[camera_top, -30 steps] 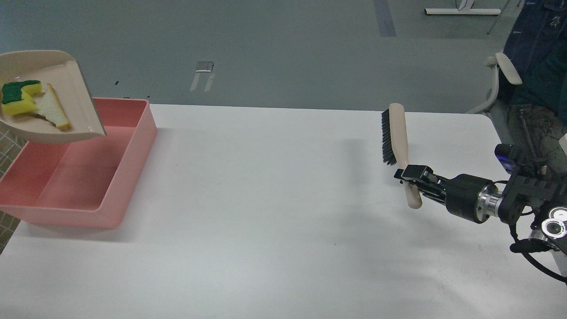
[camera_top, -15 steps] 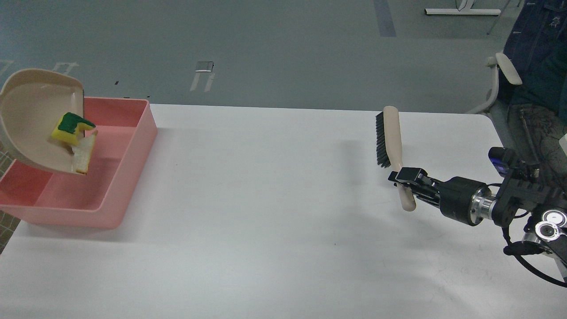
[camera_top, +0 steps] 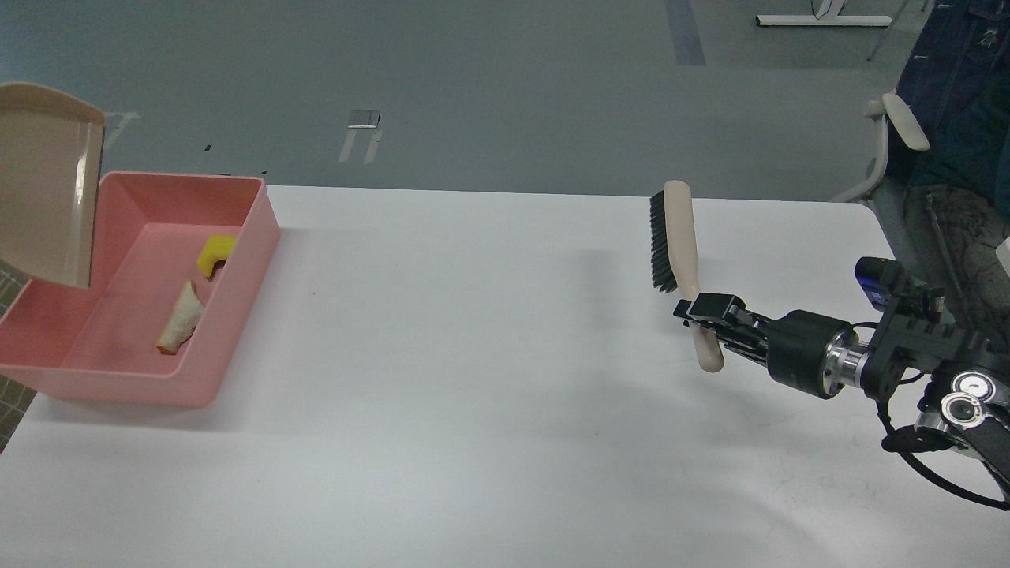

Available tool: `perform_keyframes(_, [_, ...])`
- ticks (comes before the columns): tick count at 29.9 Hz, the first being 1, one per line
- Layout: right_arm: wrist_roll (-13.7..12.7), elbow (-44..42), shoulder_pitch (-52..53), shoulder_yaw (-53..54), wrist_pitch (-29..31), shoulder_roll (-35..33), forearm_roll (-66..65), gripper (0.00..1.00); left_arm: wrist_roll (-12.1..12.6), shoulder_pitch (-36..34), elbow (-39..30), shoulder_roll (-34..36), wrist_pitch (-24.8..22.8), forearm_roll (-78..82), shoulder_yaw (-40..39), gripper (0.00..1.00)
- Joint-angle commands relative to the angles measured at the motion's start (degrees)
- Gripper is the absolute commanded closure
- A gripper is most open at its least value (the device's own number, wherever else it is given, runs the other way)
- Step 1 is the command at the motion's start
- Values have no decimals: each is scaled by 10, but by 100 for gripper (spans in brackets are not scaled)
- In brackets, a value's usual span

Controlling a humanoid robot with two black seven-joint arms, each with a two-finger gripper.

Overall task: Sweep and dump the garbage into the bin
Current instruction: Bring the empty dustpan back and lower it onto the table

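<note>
White table [camera_top: 505, 379]; garbage [camera_top: 180, 327] in bin [camera_top: 237, 315], light, crumbly. Right gripper [camera_top: 705, 315] pinching stiff brush [camera_top: 678, 244] handle; left unseen.

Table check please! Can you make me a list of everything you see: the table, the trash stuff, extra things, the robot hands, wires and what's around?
Surface: white table, mostly bare.
Job's things: yellow scrap and pale wedge lie inside the pink bin; beige dustpan is tipped above its left side.
Clutter: nothing seen.
Grippers: right gripper is shut on the brush handle, bristles facing left; left gripper is out of view.
Cables: a black cable loops by the right arm.
Surroundings: grey floor, a chair with dark clothing on it at right.
</note>
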Motion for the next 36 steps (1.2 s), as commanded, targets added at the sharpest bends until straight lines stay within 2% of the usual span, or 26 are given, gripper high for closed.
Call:
perform_keyframes(1, [0, -3, 3, -1, 0, 2, -1, 100, 0, -9, -4, 31, 3, -6, -7, 100])
perform_keyframes(7, [0, -8, 3, -2, 0, 1, -2, 100, 3, -79, -37, 41, -13, -40, -7, 100])
perform_keyframes(9, [0, -9, 4, -2, 0, -2, -2, 100, 7, -109, -59, 40, -43, -73, -3, 100])
perform_keyframes(11, [0, -9, 4, -3, 0, -5, -2, 100, 26, -151, -96, 33, -100, -127, 0, 100])
perform_keyframes(14, [0, -8, 5, -2, 0, -6, -2, 100, 53, -170, -122, 21, -135, -170, 0, 100])
perform_keyframes(17, [0, -8, 8, 0, 0, -7, -2, 100, 84, -199, -165, -54, -186, -235, 4, 100])
perform_keyframes(20, [0, -9, 8, 1, 0, -10, -2, 100, 107, -208, -187, -99, -208, -244, 11, 100])
perform_keyframes(22, [0, -11, 7, 1, 0, -13, -2, 100, 138, -222, -199, -177, -225, -244, 15, 100])
perform_keyframes(24, [0, -13, 5, 1, 0, -14, -2, 100, 152, -231, -199, -236, -239, -250, 17, 100])
perform_keyframes(29, [0, -16, 4, 1, 0, -15, -3, 100, 162, -235, -200, -329, -262, -259, 40, 100])
perform_keyframes(31, [0, -16, 2, 2, 0, -19, -2, 100, 189, -237, -200, -367, -260, -261, 56, 100])
perform_keyframes(36, [0, -17, 0, 2, 0, -27, -2, 100, 197, -239, -191, -428, -258, -266, 67, 100])
